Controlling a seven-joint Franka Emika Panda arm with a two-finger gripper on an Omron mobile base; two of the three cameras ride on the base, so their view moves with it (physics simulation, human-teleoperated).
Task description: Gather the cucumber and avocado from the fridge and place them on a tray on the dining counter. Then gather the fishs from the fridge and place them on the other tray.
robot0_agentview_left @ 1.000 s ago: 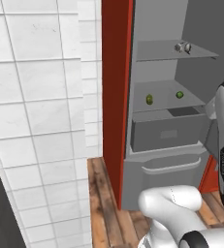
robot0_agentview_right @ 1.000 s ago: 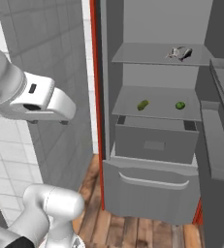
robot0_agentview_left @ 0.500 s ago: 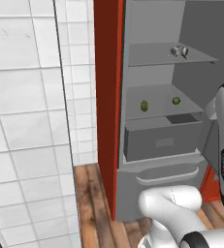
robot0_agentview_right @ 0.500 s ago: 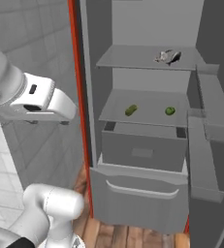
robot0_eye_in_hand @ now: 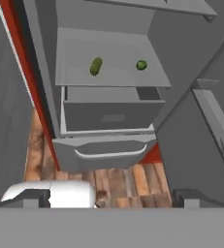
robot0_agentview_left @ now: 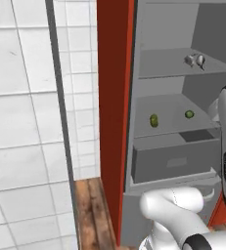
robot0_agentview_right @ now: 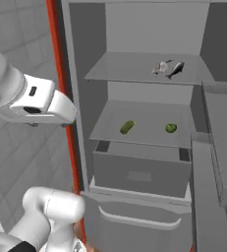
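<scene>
You are only starting: the cucumber (robot0_agentview_right: 127, 127) and avocado (robot0_agentview_right: 170, 128) are lying on the fridge's middle shelf (robot0_agentview_right: 144, 120), the fish (robot0_agentview_right: 168, 68) above, and the tool is open.

The white arm rises from its rounded base joint and folds at a raised elbow, the forearm reaching across at mid height. The hand looks forward and steeply down. The gripper (robot0_eye_in_hand: 111, 198) shows two dark fingertips (robot0_eye_in_hand: 37, 198) set wide apart, with nothing between them.
</scene>
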